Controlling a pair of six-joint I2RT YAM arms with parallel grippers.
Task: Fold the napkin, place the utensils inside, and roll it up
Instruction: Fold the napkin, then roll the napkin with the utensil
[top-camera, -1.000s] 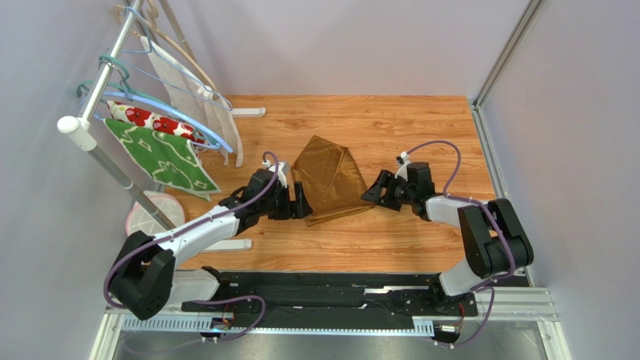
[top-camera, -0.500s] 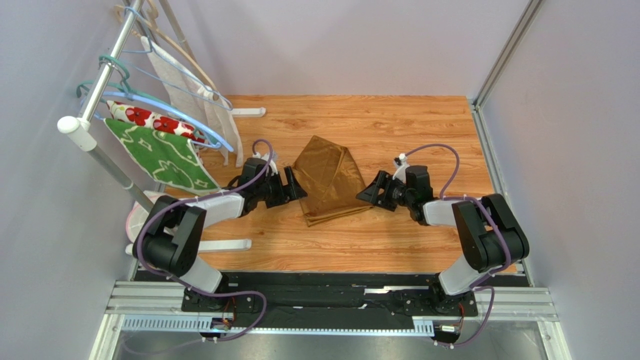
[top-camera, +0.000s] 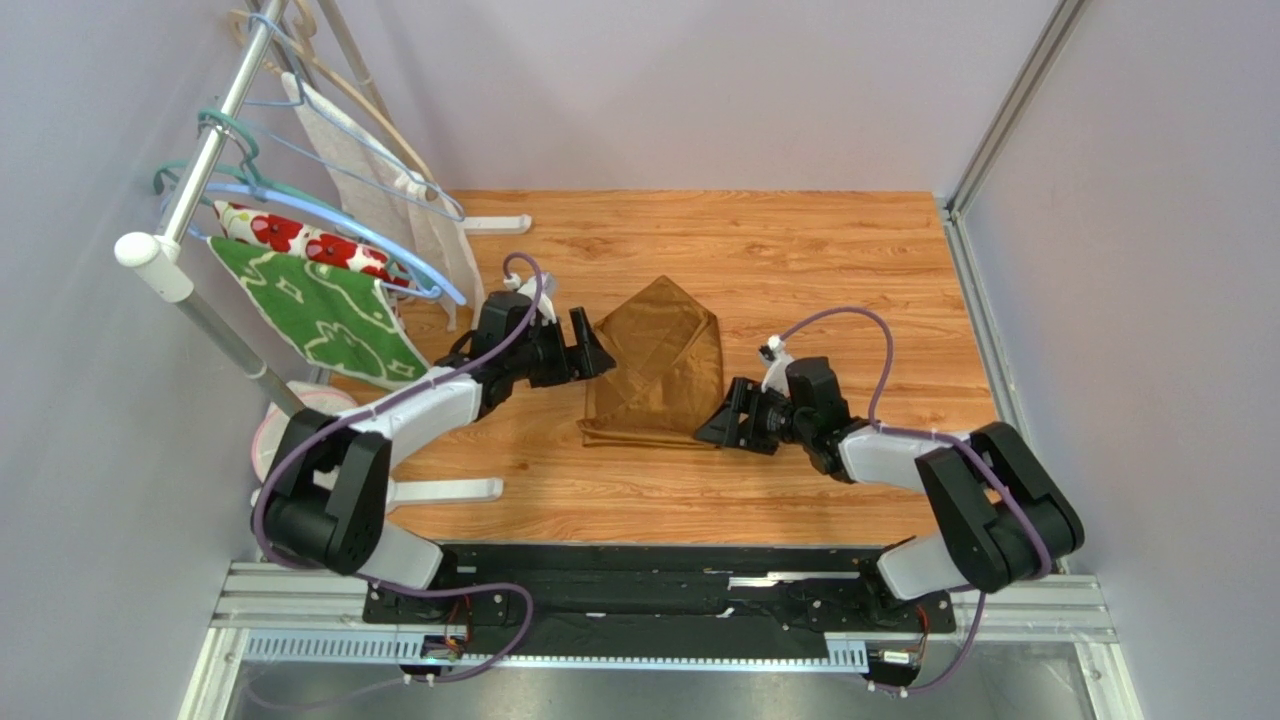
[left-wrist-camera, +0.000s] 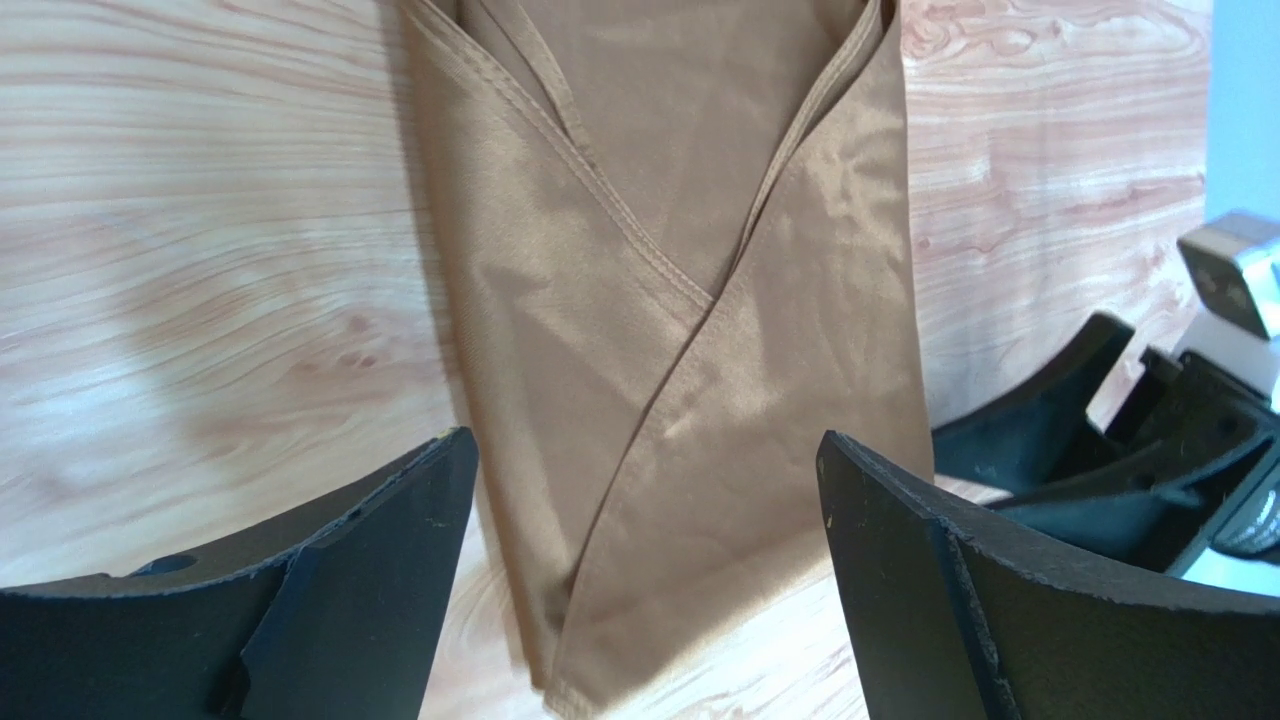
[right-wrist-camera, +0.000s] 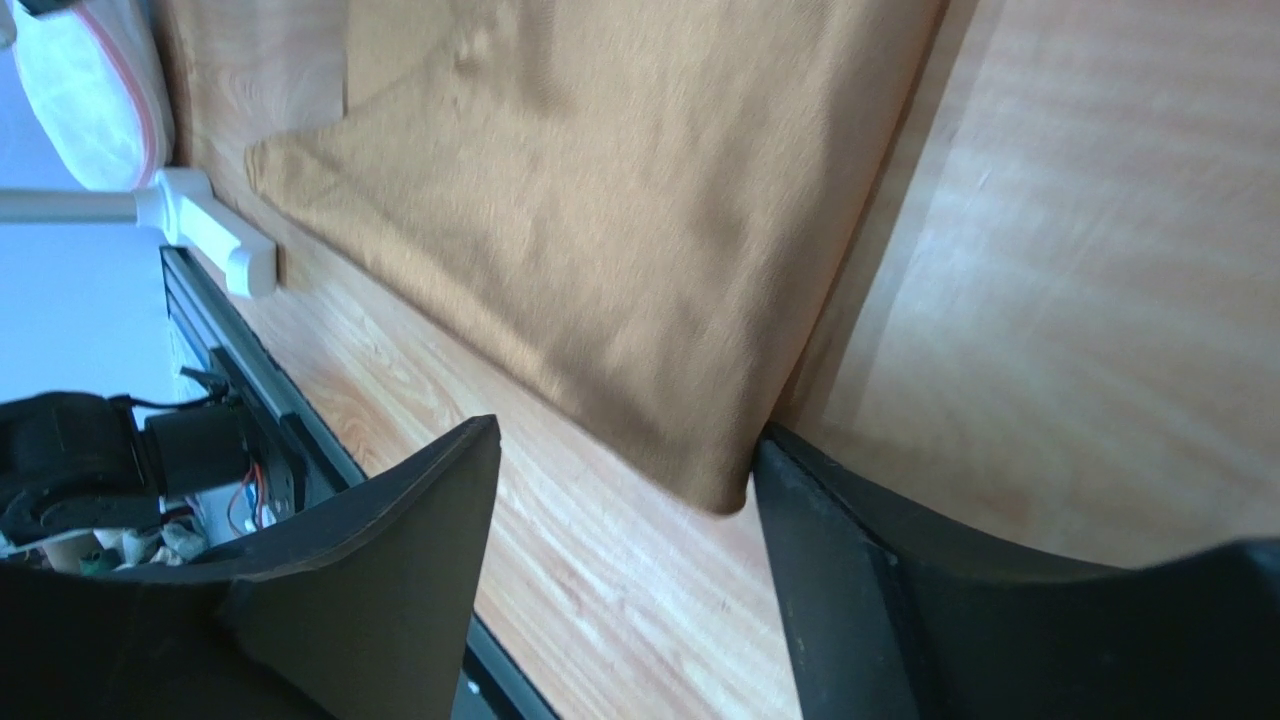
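- At centre frame in the top view, the folded golden-brown napkin (top-camera: 657, 365) lies flat on the wooden table (top-camera: 812, 255), pointed end toward the top.
- Left gripper (top-camera: 601, 354) sits at its left edge, jaws spread wide, gripping nothing.
- Right gripper (top-camera: 709, 426) sits low at its lower-right corner, jaws apart astride that corner, not clamped.

Left gripper (top-camera: 598, 360) hovered by the napkin's (top-camera: 654, 368) left edge, jaws spread wide, right gripper (top-camera: 712, 426) reached its near right corner, jaws parted
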